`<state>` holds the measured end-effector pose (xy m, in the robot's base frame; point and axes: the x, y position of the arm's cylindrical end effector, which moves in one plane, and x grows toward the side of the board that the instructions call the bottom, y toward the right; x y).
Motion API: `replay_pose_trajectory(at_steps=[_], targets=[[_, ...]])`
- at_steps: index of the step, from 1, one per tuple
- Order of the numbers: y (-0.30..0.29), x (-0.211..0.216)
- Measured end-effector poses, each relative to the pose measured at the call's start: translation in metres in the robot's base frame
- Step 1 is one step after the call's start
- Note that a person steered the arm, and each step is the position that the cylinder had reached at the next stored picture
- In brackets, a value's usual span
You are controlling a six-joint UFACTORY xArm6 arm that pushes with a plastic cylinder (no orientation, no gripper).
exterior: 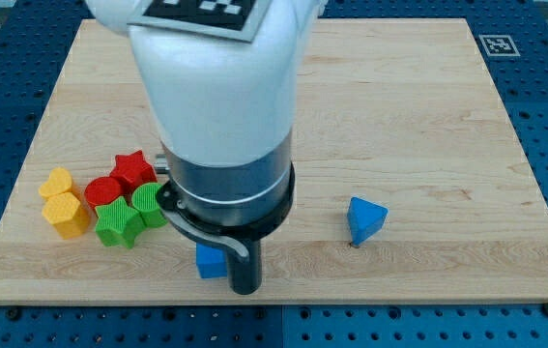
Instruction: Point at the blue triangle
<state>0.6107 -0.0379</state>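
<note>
The blue triangle (365, 218) lies alone on the wooden board (399, 106), right of the middle and towards the view's bottom. My tip (245, 290) is the lower end of the dark rod under the big white arm, near the board's bottom edge. It stands well to the left of the blue triangle and a little lower, with bare board between them. A blue block (211, 261), partly hidden by the arm so its shape is unclear, sits right beside the tip on its left.
A cluster sits at the view's left: yellow heart (58, 182), yellow block (67, 214), red round block (102, 190), red star (134, 170), green star (118, 223), green block (148, 205). The arm body hides the board's upper middle.
</note>
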Motion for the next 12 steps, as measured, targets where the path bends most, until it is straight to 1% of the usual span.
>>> replay_pose_trajectory(at_steps=[3, 5, 6, 8, 9, 10, 11, 12], targets=[[-0.042, -0.027], [-0.011, -0.030], [-0.012, -0.037], [-0.024, -0.034], [-0.034, -0.021], [-0.047, -0.017], [-0.026, -0.017], [0.032, -0.004]])
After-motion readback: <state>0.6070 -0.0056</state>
